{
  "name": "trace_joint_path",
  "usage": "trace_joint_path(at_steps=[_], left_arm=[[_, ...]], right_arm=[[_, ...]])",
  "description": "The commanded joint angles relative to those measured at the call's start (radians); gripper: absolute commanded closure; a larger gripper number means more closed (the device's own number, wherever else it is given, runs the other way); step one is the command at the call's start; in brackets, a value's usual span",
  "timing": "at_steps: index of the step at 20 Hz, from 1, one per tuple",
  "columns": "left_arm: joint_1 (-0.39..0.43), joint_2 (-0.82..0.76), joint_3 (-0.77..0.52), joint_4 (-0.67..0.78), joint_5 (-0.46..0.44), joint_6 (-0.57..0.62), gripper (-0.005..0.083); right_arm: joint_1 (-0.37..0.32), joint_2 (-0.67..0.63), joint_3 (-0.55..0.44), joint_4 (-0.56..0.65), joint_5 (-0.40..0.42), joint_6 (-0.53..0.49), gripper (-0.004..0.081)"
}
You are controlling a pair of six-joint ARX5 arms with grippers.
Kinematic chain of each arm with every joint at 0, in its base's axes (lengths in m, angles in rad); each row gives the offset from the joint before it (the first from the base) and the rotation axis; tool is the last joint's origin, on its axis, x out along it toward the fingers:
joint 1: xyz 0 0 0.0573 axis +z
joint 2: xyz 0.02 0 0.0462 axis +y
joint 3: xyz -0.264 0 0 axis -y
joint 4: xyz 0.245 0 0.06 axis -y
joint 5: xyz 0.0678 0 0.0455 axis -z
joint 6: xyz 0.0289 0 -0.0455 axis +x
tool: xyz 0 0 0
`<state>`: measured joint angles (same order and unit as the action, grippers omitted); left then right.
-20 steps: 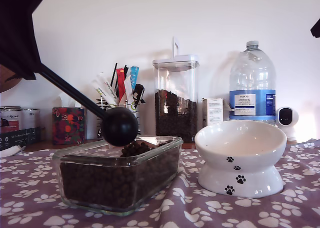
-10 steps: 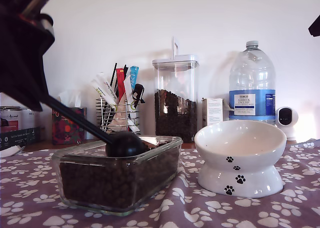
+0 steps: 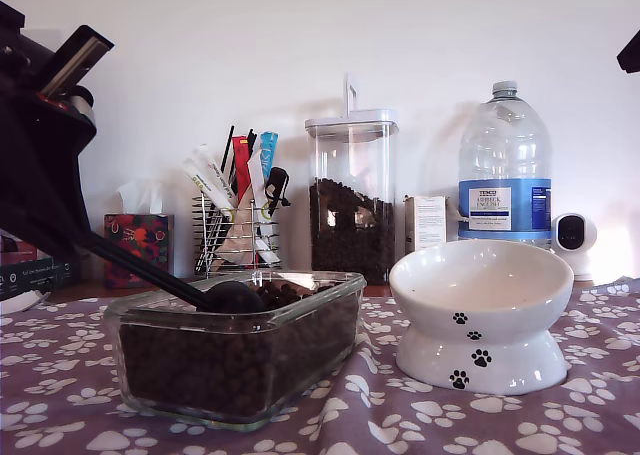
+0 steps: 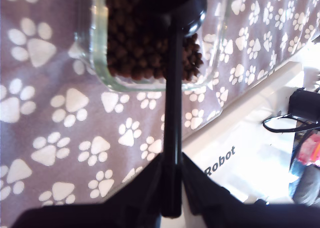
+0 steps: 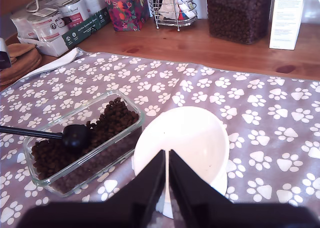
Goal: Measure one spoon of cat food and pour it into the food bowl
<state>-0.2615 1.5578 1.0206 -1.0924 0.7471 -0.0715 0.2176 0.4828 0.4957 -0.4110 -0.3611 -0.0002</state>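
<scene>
Kibble [image 3: 240, 360] in the glass dish [image 3: 150, 320] now touches the spoon [image 3: 235, 297] cup, lowered from above by my first gripper [image 4: 172, 180], clamped on the handle. Scooping has begun. Beyond, the empty food bowl [image 5: 192, 138] waits under my second gripper [image 5: 166, 188], its jaws nearly closed and holding nothing.

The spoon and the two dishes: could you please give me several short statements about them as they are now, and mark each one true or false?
1. My first gripper holds the spoon by its thin handle. True.
2. The spoon's cup is over the food bowl. False: the cup is down in the glass dish, at the cat food.
3. The food bowl has kibble in it. False: its inside shows plain white in the second wrist view.
4. My second gripper is shut and holds nothing. True.
5. The food bowl stands on the exterior view's right of the glass dish. True.
</scene>
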Motion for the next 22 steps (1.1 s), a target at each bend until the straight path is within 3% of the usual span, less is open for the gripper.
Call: trace_joint_path(at_steps=[1, 6, 13, 22], left_arm=[[0.000, 0.002, 0.034, 0.000, 0.014, 0.024, 0.0795], [-0.002, -0.002, 0.153, -0.065, 0.015, 0.055, 0.0795], [-0.023, -0.013, 0.160, -0.172, 0.044, 0.117, 0.0795], [-0.060, -0.013, 0.148, -0.251, -0.062, 0.156, 0.0795]], right_arm=[[0.005, 0.005, 0.010, 0.010, -0.007, 0.003, 0.0780], [0.005, 0.005, 0.010, 0.009, -0.007, 0.003, 0.0780], [0.005, 0.005, 0.010, 0.009, -0.007, 0.003, 0.0780], [0.005, 0.005, 0.010, 0.009, -0.007, 0.003, 0.0780]])
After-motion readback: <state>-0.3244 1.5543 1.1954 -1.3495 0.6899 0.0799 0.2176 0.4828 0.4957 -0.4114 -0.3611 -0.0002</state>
